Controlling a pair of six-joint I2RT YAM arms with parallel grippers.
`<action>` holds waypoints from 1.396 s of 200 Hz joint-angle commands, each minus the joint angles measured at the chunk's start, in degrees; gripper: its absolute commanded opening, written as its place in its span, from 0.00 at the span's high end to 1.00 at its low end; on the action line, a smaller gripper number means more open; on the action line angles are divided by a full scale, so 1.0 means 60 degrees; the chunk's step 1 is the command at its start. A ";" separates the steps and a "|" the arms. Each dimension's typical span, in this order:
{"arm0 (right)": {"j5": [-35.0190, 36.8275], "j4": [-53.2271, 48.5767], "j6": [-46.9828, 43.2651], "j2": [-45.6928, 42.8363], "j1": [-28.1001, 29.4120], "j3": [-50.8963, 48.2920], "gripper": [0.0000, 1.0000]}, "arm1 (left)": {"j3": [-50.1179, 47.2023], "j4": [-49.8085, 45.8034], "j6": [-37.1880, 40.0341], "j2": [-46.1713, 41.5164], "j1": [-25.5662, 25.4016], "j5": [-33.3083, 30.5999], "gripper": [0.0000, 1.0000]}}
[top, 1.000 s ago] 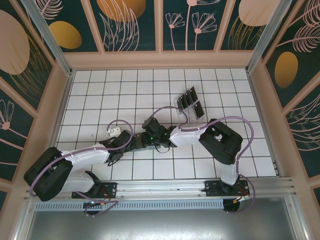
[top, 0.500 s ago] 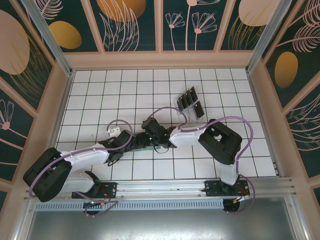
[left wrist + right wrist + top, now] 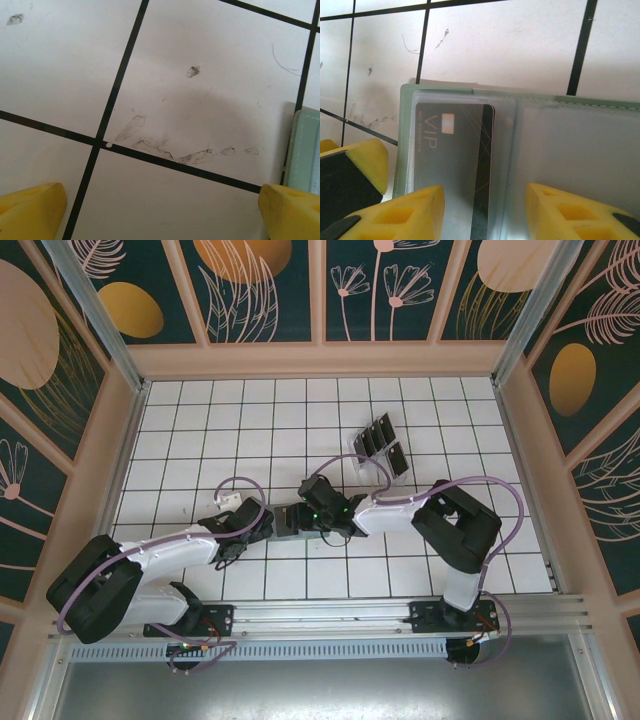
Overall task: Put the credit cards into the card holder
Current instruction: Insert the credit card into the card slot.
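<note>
The right gripper (image 3: 485,214) stands open over the card holder (image 3: 560,150), its two yellow fingertips apart with nothing clasped between them. Under them the holder lies opened flat, and its fold runs up and down in the right wrist view. One dark card (image 3: 451,150) marked "VIP" sits under the clear pocket of the left half, its long axis parallel to the fold and across the holder's length.

At the lower left of that view a yellow pad of the left gripper (image 3: 160,215) sits just beside the holder's outer edge. The left gripper is open too, jaws wide, with bare scuffed tile between them. In its own wrist view the right-hand pad overlaps the sage-green edge of the holder, though I cannot tell whether it presses on it.

From above, the right arm (image 3: 455,535) rises from its base, folds at the elbow and reaches left, low over the tiled table (image 3: 200,420). The left arm (image 3: 150,560) stretches right to meet it. There the holder is a small greyish patch between the two wrists, lying roughly left to right, with the pocketed card showing as a dark rectangle on it. Farther back and to the right, well apart, the other credit cards (image 3: 383,443) lean in a row in a clear slotted tray (image 3: 358,448).
</note>
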 commanded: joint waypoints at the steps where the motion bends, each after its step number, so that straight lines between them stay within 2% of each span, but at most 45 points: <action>1: 0.0256 -0.0272 -0.0036 -0.0413 -0.0053 -0.0151 0.55 | 0.0218 -0.0521 0.0150 -0.0043 0.0082 -0.0163 0.02; 78: 0.0019 -0.0131 -0.0082 -0.0367 0.0048 0.0019 0.67 | 0.0141 -0.0012 0.0447 0.0154 0.0076 0.0317 0.02; 195: -0.0275 0.0023 0.0062 0.0305 0.0238 0.0327 0.78 | -0.0278 0.0745 0.0380 0.0481 0.0071 0.0680 0.01; 233: -0.0305 0.0015 0.0081 0.0437 0.0336 0.0490 0.85 | -0.0410 0.0934 0.0330 0.0509 0.0079 0.0782 0.02; 279: -0.0457 -0.0026 0.0065 0.0559 0.0427 0.0649 0.86 | -0.0548 0.1125 0.0279 0.0552 0.0070 0.0863 0.02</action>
